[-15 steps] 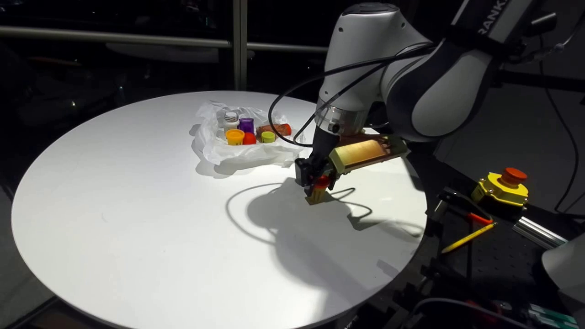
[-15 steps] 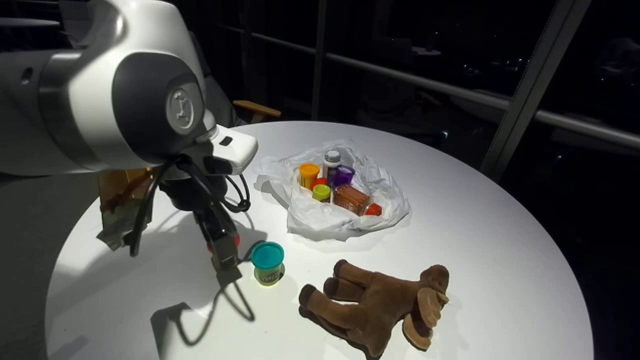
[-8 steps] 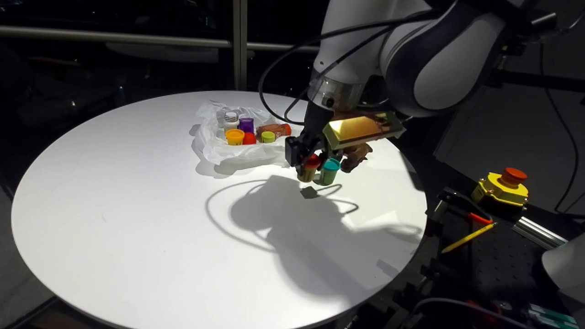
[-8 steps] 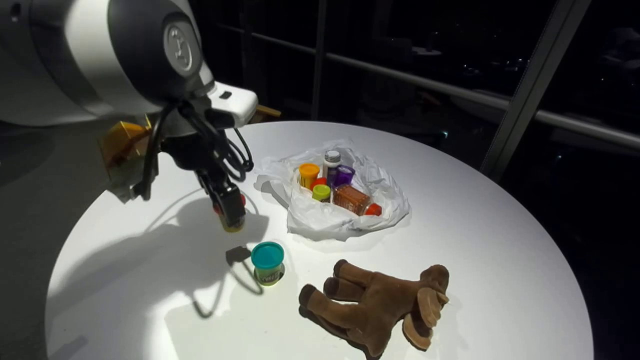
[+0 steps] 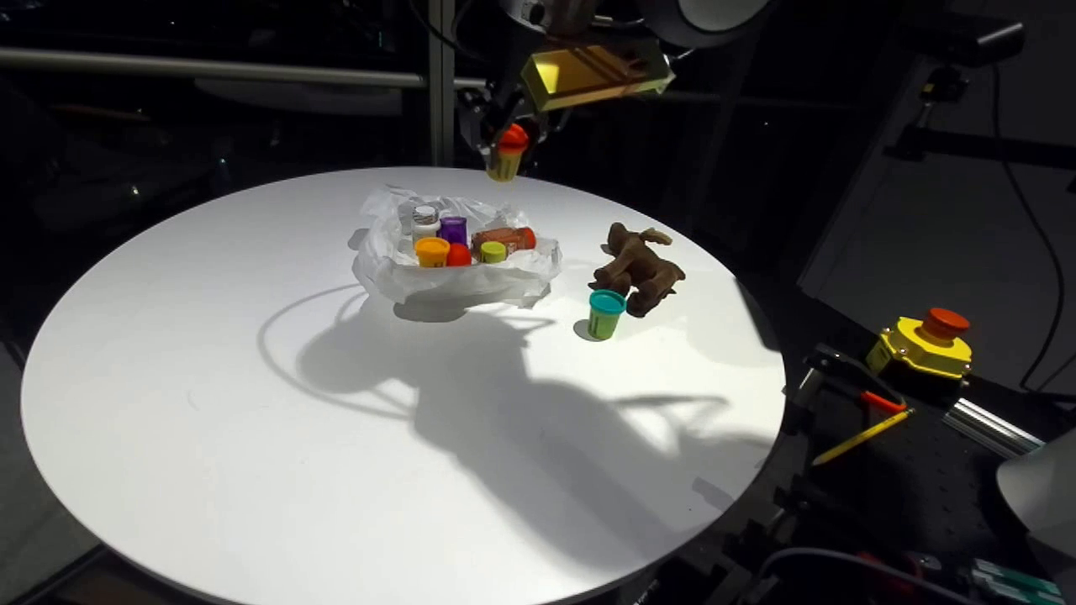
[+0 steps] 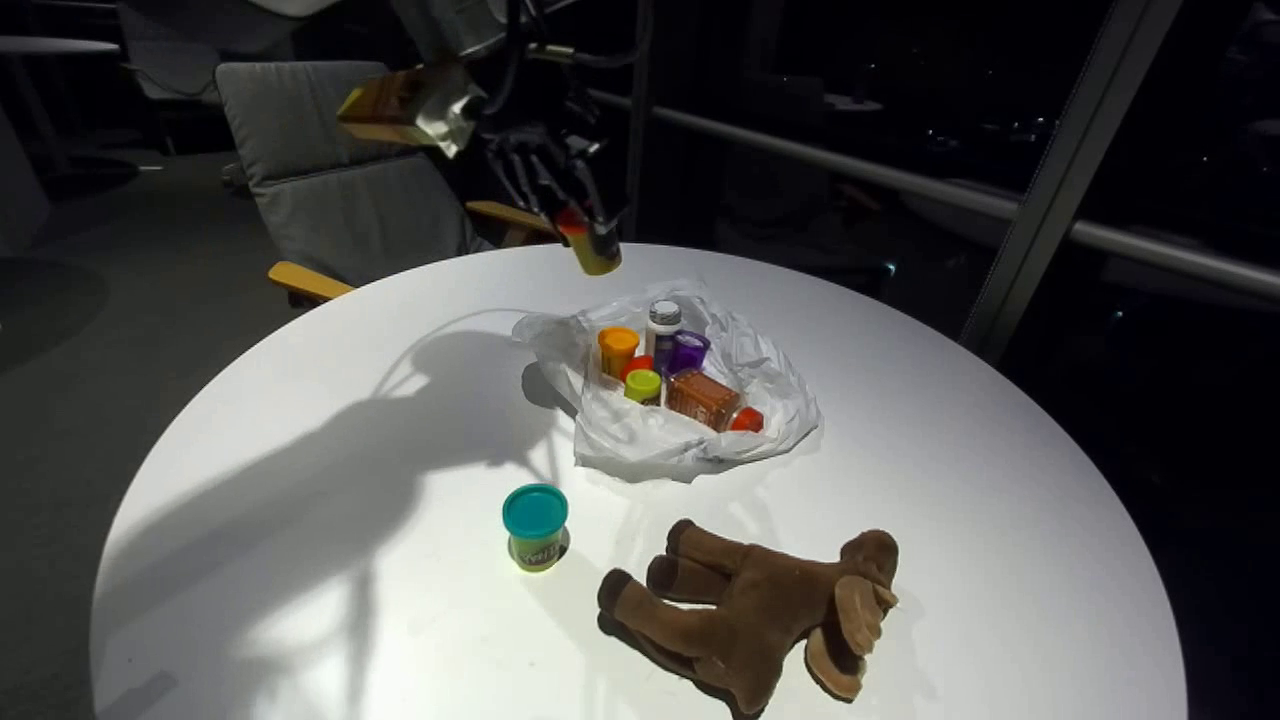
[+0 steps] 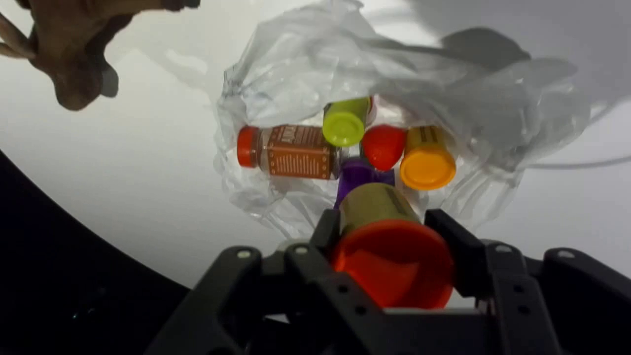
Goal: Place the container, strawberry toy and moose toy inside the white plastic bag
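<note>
Red-lidded container (image 5: 508, 152): gripped by the end effector (image 7: 387, 236), higher than the white plastic bag (image 6: 640, 438), with long axis tilted and base towards it (hard to judge whether squarely over the opening); likely needs lowering.

Red-lidded container (image 5: 508, 151) hangs above white bag (image 5: 458, 284), strawberry (image 7: 383, 147) inside, moose (image 6: 762, 600) outside.

wrist view | bottle (image 7: 296, 151) | label (image 7: 302, 154): "AJIKA" (the rest too blurred)
</note>
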Motion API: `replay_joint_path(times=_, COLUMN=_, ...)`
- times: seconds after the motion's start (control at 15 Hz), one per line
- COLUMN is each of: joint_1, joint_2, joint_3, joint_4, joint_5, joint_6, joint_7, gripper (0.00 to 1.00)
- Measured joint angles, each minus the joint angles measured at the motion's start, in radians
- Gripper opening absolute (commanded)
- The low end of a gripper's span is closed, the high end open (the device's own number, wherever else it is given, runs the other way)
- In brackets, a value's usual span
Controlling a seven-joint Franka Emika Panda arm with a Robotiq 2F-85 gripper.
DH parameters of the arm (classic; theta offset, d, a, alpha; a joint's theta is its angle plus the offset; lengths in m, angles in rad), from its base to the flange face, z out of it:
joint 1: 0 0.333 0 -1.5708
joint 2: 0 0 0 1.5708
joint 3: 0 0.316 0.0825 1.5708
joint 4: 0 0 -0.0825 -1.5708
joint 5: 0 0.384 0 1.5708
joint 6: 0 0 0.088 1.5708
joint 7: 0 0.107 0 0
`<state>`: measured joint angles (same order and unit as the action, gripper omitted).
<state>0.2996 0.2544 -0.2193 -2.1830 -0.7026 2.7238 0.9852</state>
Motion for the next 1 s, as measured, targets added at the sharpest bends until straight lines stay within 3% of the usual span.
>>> replay_joint_path(times=0.33, joint_1=-0.045, joint_2=0.228, joint_3=-0.016, joint_4=0.203, joint_5=0.028, joint_6=0.035, joint_7=0.004, gripper=0.24)
replay_joint_path(times=0.67, joint_1=-0.082, joint_2=0.435, joint_3=-0.013, joint_4=0.362, joint_5=0.158, joint_6=0.052, joint_7=-0.018, gripper=0.24)
replay_joint_path(times=0.87, joint_1=-0.084, joint_2=0.493, joint_3=-0.013, joint_4=0.419, joint_5=0.248, joint_6=0.053, joint_7=-0.061, gripper=0.75)
replay_joint_path(times=1.0, joint_1=-0.081, joint_2=0.500, joint_3=-0.013, joint_4=0.433, joint_5=0.288, joint_6=0.056, joint_7=-0.085, gripper=0.88)
